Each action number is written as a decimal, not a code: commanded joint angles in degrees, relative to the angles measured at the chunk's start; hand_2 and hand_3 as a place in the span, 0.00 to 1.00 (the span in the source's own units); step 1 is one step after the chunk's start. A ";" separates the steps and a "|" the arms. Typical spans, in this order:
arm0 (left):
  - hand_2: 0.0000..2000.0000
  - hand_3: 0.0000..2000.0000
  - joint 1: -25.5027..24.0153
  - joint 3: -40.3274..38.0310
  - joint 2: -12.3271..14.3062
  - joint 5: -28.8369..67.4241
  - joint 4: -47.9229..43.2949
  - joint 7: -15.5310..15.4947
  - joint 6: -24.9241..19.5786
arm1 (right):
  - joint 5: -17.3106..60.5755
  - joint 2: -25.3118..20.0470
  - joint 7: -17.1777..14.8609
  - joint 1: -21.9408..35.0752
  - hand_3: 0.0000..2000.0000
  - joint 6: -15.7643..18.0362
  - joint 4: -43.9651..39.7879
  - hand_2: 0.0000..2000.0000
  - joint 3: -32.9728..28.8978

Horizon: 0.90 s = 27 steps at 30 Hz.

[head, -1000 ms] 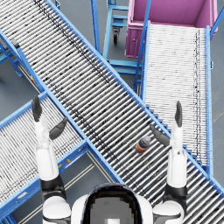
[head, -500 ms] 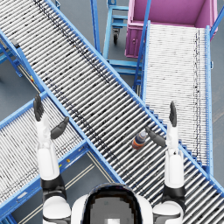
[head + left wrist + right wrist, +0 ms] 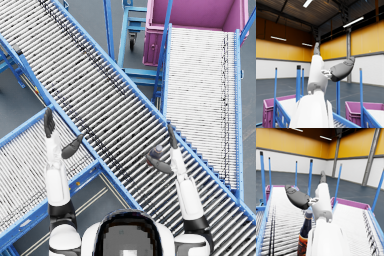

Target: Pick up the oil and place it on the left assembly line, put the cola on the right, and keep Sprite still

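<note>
Head view: three roller conveyors with blue rails. The middle conveyor (image 3: pixel 100 100) ran diagonally from upper left to lower right, the left conveyor (image 3: pixel 20 170) sat at the lower left, and the right conveyor (image 3: pixel 200 90) ran up the right side.

A pink bin (image 3: pixel 155 50) stood at the top end of the right conveyor, top centre-right of the frame. Only its own pink walls and floor showed inside.

A dark bottle (image 3: pixel 157 151) stood upright on the middle conveyor, lower centre-right. In the right wrist view the same bottle (image 3: pixel 306 233) showed a dark cap and an orange-brown label, so probably the cola, but the label text was too small to read.

The right hand (image 3: pixel 169 156) was raised just beside the bottle with its fingers apart and the thumb spread out above the cap. It was not clamped on anything. Could not tell whether the palm touched the bottle. In the right wrist view the right hand (image 3: pixel 312 198) looked the same, with the thumb held wide.

The left hand (image 3: pixel 52 135) was held up over the edge of the left conveyor, fingers apart and holding nothing, well away from the bottle. The left wrist view also showed the left hand (image 3: pixel 327 71) spread.

The wrist views showed more pink bins at the conveyor ends: a left bin (image 3: pixel 268 110), a right bin (image 3: pixel 353 111) and a far bin (image 3: pixel 351 201). Their contents were hidden by the walls.
</note>
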 commanded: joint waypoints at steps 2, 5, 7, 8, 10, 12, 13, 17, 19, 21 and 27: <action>0.00 0.00 0.50 0.38 0.10 0.00 0.44 0.00 0.00 | 0.00 -1.30 0.00 1.56 0.00 0.00 -10.22 0.00 4.24; 0.00 0.00 0.52 0.19 0.27 0.00 0.15 0.00 0.00 | -0.01 -2.24 0.00 2.43 0.00 0.00 -14.73 0.00 5.39; 0.00 0.00 0.53 0.33 0.39 0.00 0.09 0.00 0.00 | -0.01 -2.37 0.00 2.07 0.00 0.00 -17.26 0.00 6.27; 0.00 0.00 0.70 0.58 0.44 0.00 0.31 0.00 0.00 | -0.01 -2.56 0.00 2.10 0.00 0.00 -18.21 0.00 6.37; 0.00 0.00 1.24 0.80 0.53 0.00 0.51 0.00 0.00 | -0.01 -3.28 0.00 2.79 0.00 0.00 -20.71 0.00 7.07; 0.00 0.00 1.59 0.80 0.64 0.00 0.77 0.00 0.00 | -0.01 -3.77 0.00 3.08 0.00 0.00 -22.55 0.00 7.56; 0.00 0.00 1.59 1.04 0.71 0.00 1.01 0.00 0.00 | -0.01 -4.13 0.00 3.44 0.00 0.00 -23.86 0.00 7.80; 0.00 0.00 1.07 0.66 0.95 0.00 1.11 0.00 0.00 | -0.02 -6.51 0.00 6.33 0.00 0.00 -31.28 0.00 11.05; 0.00 0.00 1.26 0.23 1.05 0.00 1.50 0.00 0.00 | -0.01 -7.63 0.00 7.72 0.00 -0.01 -33.83 0.00 11.33; 0.00 0.00 1.10 0.22 1.16 0.00 1.81 0.00 0.00 | -0.01 -9.04 0.01 9.59 0.00 -0.06 -36.49 0.00 12.92; 0.00 0.00 1.15 -0.61 1.42 -0.01 1.98 0.00 0.00 | -0.01 -11.89 0.04 13.61 0.49 0.41 -46.12 1.00 11.34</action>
